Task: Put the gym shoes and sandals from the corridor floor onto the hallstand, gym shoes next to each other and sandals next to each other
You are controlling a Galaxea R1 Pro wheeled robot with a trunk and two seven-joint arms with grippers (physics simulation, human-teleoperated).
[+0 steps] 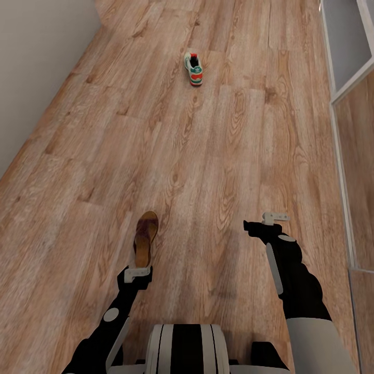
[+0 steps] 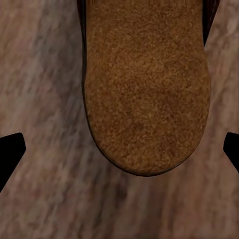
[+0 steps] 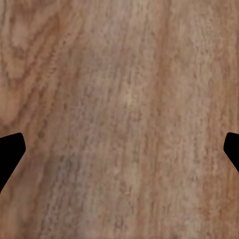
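Observation:
One brown sandal (image 1: 145, 236) with a tan footbed lies on the corridor floor (image 1: 218, 156), just ahead of my left gripper (image 1: 137, 271). In the left wrist view the sandal's rounded heel end (image 2: 144, 89) sits close below the open left gripper (image 2: 119, 154), whose dark fingertips (image 2: 10, 149) stand wide apart on either side without touching it. One white gym shoe (image 1: 194, 68) with a red heel and teal lining stands far ahead on the floor. My right gripper (image 1: 275, 217) hovers open over bare planks (image 3: 119, 99). A white-framed glass panel runs along the right edge.
A pale wall (image 1: 36, 62) borders the corridor on the left. Open wooden floor stretches between the sandal and the distant gym shoe. My own base (image 1: 187, 348) shows at the bottom of the head view.

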